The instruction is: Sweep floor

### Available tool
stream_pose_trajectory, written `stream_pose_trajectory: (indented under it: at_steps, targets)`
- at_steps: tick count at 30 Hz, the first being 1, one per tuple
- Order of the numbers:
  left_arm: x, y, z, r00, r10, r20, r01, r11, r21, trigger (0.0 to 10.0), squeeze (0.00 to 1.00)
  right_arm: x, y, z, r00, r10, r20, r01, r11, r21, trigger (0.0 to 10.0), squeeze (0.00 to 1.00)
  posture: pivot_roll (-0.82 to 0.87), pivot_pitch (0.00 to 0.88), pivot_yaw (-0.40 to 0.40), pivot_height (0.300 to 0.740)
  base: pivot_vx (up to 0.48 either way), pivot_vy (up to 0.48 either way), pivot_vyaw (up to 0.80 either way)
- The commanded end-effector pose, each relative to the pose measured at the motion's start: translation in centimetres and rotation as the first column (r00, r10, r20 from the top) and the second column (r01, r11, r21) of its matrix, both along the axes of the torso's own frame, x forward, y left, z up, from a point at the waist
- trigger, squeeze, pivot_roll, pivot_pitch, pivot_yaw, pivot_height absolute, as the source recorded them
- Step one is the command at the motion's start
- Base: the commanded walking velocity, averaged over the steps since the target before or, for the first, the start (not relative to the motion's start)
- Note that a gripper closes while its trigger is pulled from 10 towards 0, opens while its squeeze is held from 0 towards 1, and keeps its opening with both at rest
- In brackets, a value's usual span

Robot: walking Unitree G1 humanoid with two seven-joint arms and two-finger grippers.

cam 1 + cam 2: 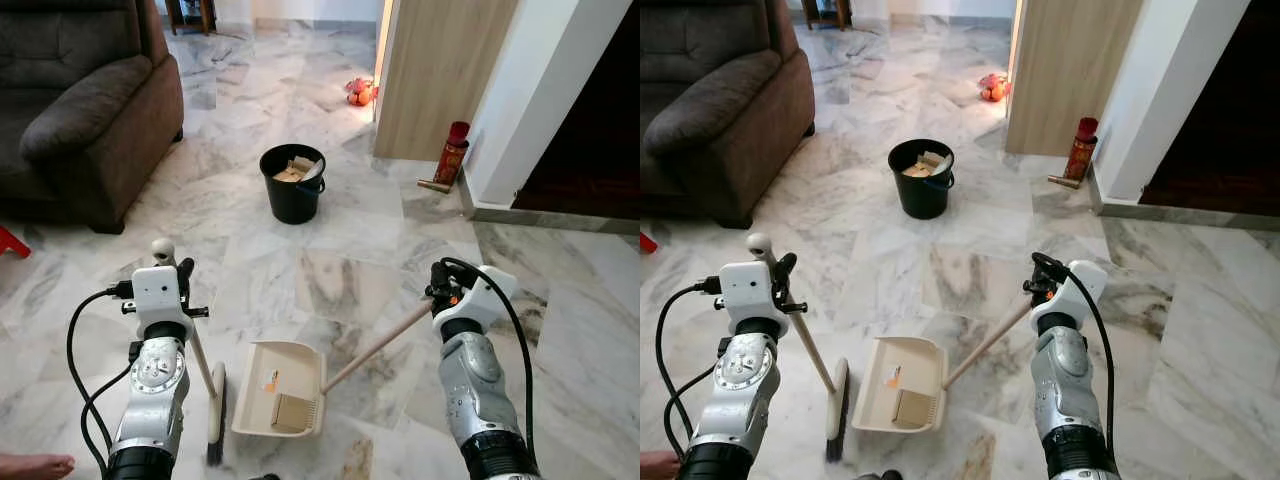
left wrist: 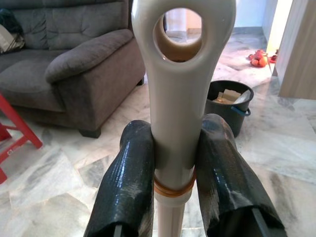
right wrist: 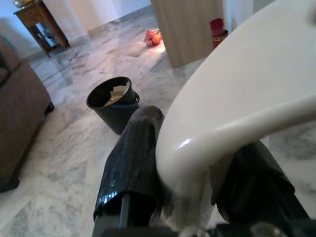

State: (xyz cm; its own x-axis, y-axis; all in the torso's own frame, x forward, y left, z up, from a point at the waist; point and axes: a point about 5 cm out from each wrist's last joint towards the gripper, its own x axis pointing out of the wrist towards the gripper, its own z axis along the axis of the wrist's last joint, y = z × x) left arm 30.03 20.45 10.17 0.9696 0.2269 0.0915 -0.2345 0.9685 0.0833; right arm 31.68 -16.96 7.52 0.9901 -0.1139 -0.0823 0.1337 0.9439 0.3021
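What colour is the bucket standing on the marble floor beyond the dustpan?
Black, with a blue handle; the bucket shows best in the right wrist view.

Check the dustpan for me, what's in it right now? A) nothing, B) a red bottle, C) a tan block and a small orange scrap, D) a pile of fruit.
C: the dustpan on the floor between the arms holds a tan block and a small orange scrap.
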Motion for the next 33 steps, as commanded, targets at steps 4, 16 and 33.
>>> stream_pose_trajectory:
  at_steps: [4, 16, 33]
  targets:
    - [0.25, 0.18, 1.08, 0.999, 0.004, 0.04, -0.005, 1.0, 0.028, 10.0, 0.0, 0.34, 0.12, 1.19, 0.998, 0.008, 0.059, -0.006, 1.0, -0.028, 10.0, 0.0, -0.06, 0.081, -0.006, 0.74, 0.225, 0.0, 0.72]
    - [0.17, 0.16, 1.08, 0.999, 0.004, 0.041, -0.006, 1.0, 0.03, 10.0, 0.0, 0.26, 0.22, 1.18, 0.998, 0.012, 0.065, -0.011, 1.0, -0.009, 10.0, 0.0, -0.06, 0.079, -0.007, 0.74, 0.178, 0.0, 0.09]
    - [0.19, 0.0, 1.1, 0.999, 0.0, 0.045, -0.001, 1.0, 0.028, 10.0, 0.0, 0.31, 0.34, 1.56, 0.996, 0.026, 0.088, -0.024, 0.999, -0.028, 10.0, 0.0, -0.07, 0.064, -0.006, 0.74, 0.095, 0.0, 0.24]
